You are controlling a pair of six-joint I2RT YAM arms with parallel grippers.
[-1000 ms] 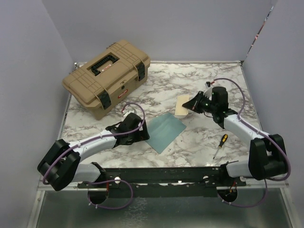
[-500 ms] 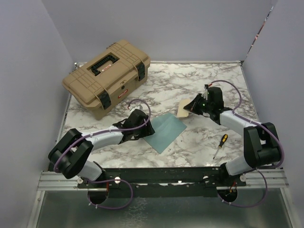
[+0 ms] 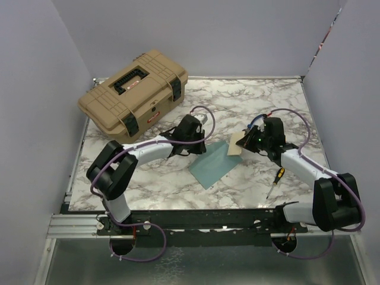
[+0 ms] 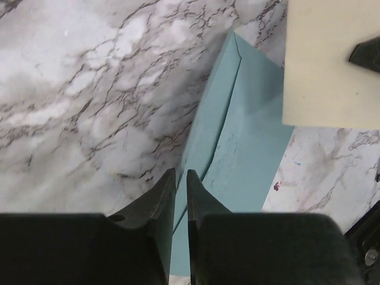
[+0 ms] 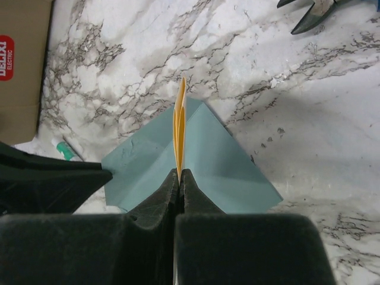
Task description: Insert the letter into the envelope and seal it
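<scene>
The teal envelope [image 3: 215,167] lies on the marble table with its flap lifted along a crease [image 4: 249,136]. My left gripper [image 3: 200,142] is at the envelope's far-left corner. Its jaws [image 4: 181,173] are nearly together, with the teal flap edge in the narrow gap. My right gripper [image 3: 243,142] is shut on the cream letter [image 3: 236,146], which it holds edge-on just above the envelope's right side. In the right wrist view the letter [image 5: 180,119] stands upright out of the pinched jaws [image 5: 179,172] over the envelope [image 5: 225,160]. In the left wrist view the letter [image 4: 329,65] overlaps the envelope's far end.
A tan toolbox [image 3: 133,95] with black latches stands at the back left, close behind the left arm. A yellow-handled screwdriver [image 3: 275,181] lies on the table beside the right arm's forearm. Grey walls enclose the table on three sides.
The left arm swung right and away to the envelope's far-left corner, and its jaws went from wide open to nearly together. The right gripper brought the letter closer over the envelope, which shifted slightly.
</scene>
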